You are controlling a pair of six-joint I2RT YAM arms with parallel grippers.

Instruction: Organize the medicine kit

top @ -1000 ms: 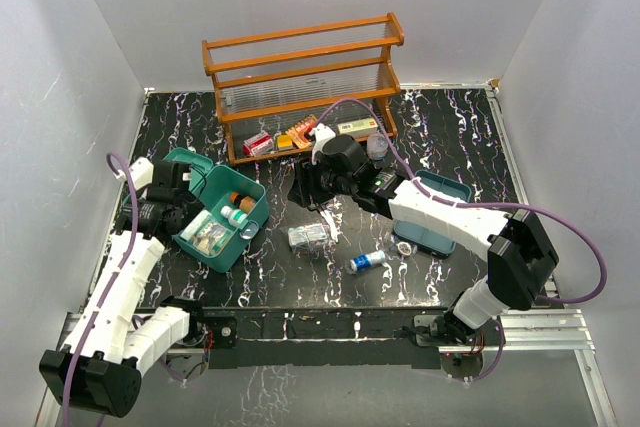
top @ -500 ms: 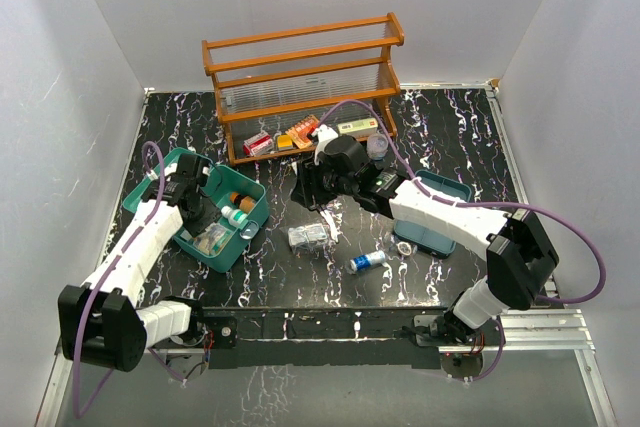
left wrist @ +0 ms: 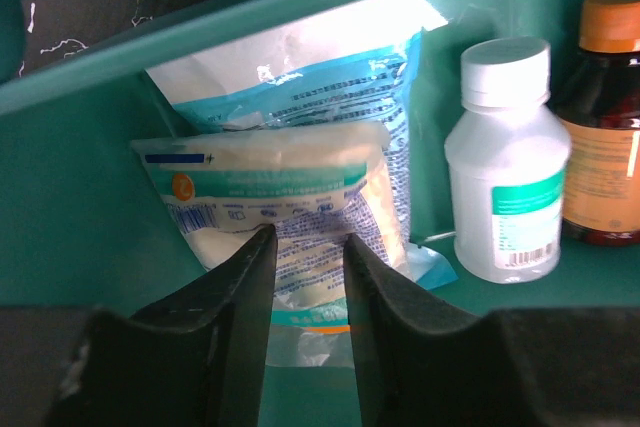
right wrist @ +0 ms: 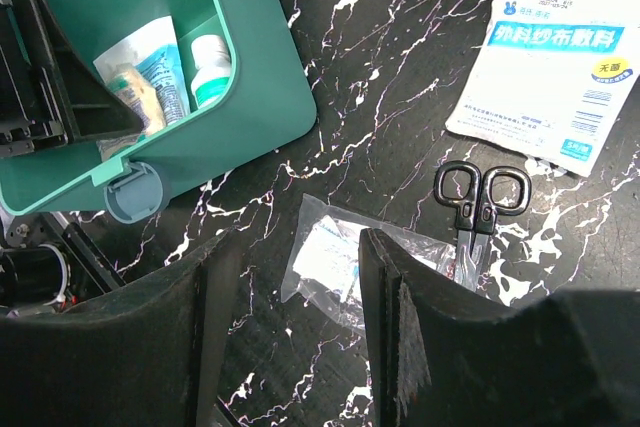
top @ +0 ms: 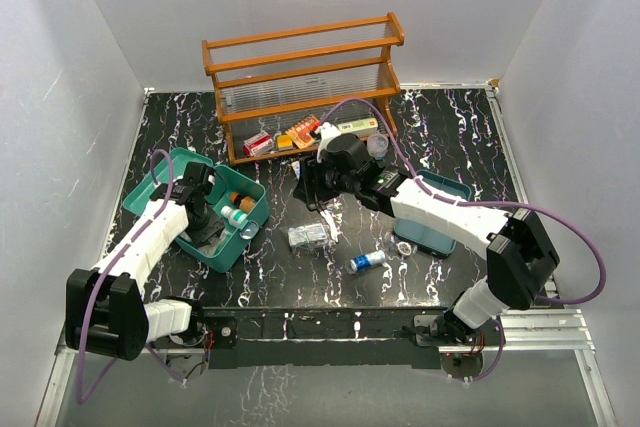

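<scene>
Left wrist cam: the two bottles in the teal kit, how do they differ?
The white bottle has a pale translucent body; the brown bottle is dark amber. The white bottle's cap is white, the brown bottle's orange. Labels: green-and-white versus orange. Both lie on their sides, side by side in the medicine kit.

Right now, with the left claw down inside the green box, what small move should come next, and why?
Probably let go, if it is gripping at all, and lift the left gripper straight up. Its fingers straddle the packets, which already stand inside the medicine kit beside the white bottle, while a clear bag lies on the table.
</scene>
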